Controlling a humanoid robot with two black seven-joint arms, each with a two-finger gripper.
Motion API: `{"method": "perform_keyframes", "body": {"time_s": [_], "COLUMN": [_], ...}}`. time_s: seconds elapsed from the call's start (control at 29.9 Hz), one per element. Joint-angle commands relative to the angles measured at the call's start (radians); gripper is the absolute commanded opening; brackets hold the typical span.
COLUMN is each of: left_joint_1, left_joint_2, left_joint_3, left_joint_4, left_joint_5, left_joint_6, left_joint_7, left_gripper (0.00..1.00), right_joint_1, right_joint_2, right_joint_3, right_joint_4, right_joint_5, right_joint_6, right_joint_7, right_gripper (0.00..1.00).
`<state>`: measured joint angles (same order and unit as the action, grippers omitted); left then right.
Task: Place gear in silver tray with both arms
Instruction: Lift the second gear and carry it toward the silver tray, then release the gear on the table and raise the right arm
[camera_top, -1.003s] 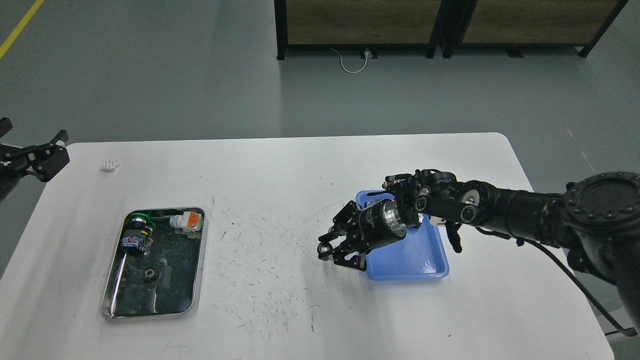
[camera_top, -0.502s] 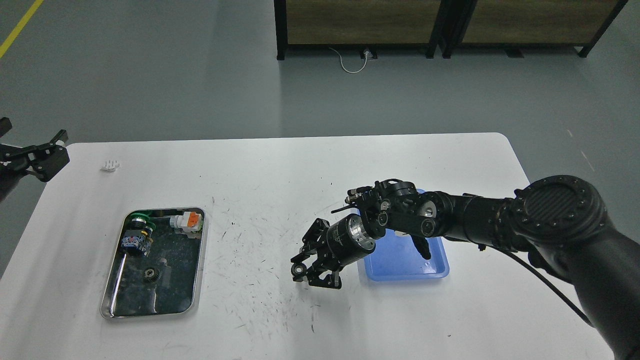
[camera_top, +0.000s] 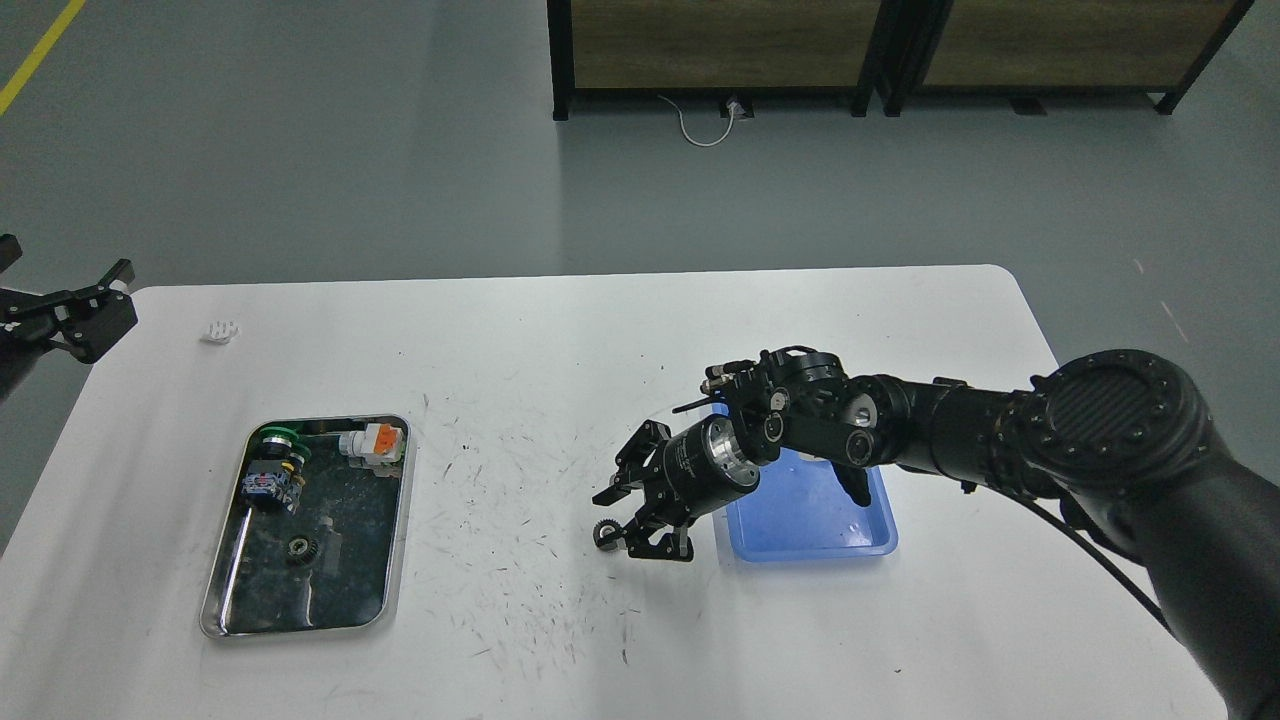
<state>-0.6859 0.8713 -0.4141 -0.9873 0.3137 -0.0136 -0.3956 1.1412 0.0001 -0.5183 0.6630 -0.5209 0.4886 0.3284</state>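
Note:
A small dark gear (camera_top: 605, 535) lies on the white table (camera_top: 520, 330) near its middle, just at the lower fingertip of my right gripper (camera_top: 616, 520). The right gripper's fingers are spread, the lower one still at the gear, low over the table, left of the blue plastic tray (camera_top: 812, 515). The silver tray (camera_top: 222, 600) sits at the front left of the table. It holds another dark gear (camera_top: 300, 548), a green-topped switch part (camera_top: 270, 470) and a white and orange connector (camera_top: 374, 441). My left gripper (camera_top: 88, 312) hangs open and empty off the table's left edge.
A small white part (camera_top: 220, 329) lies at the table's back left. My right arm (camera_top: 930, 435) reaches over the blue tray. Dark shelving (camera_top: 720, 50) stands on the floor beyond the table.
My right gripper carried the gear leftward from beside the blue tray toward the table's middle and lowered it. Its fingers have spread, and the gear now rests on the table. The left arm stayed still.

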Motion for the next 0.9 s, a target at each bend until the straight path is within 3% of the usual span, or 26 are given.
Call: {"method": "perform_keyframes", "body": {"time_s": [0.0, 0.07, 0.17, 0.37, 0.6, 0.87], "left_joint_1": [0.000, -0.001, -0.004, -0.017, -0.030, -0.032], "left_joint_2": [-0.002, -0.002, 0.000, -0.002, -0.043, -0.193], "left_joint_3": [0.000, 0.000, 0.000, -0.002, 0.021, 0.070], "left_joint_4": [-0.001, -0.001, -0.004, -0.040, -0.094, -0.122], "left_joint_5": [-0.001, -0.001, -0.001, -0.001, 0.011, 0.107], "left_joint_6": [0.000, 0.000, -0.002, -0.019, -0.025, -0.034], "left_joint_7": [0.000, 0.000, -0.002, -0.003, 0.001, 0.011], "left_gripper": [0.98, 0.98, 0.98, 0.98, 0.98, 0.98], "right_joint_1": [0.000, 0.000, 0.003, 0.066, 0.126, 0.186], "right_joint_2": [0.000, 0.000, 0.000, -0.003, -0.219, -0.442], "right_joint_3": [0.001, 0.001, 0.017, 0.092, 0.198, 0.293], "right_joint_4": [0.000, -0.006, -0.023, -0.025, -0.023, -0.025], "right_joint_5": [0.001, 0.002, 0.009, 0.050, 0.078, 0.124], "right_joint_6": [0.000, 0.000, 0.000, 0.000, 0.000, 0.000], "right_joint_7": [0.006, 0.006, 0.006, 0.006, 0.006, 0.003], "right_gripper": [0.48, 0.53, 0.68, 0.83, 0.87, 0.89]}}
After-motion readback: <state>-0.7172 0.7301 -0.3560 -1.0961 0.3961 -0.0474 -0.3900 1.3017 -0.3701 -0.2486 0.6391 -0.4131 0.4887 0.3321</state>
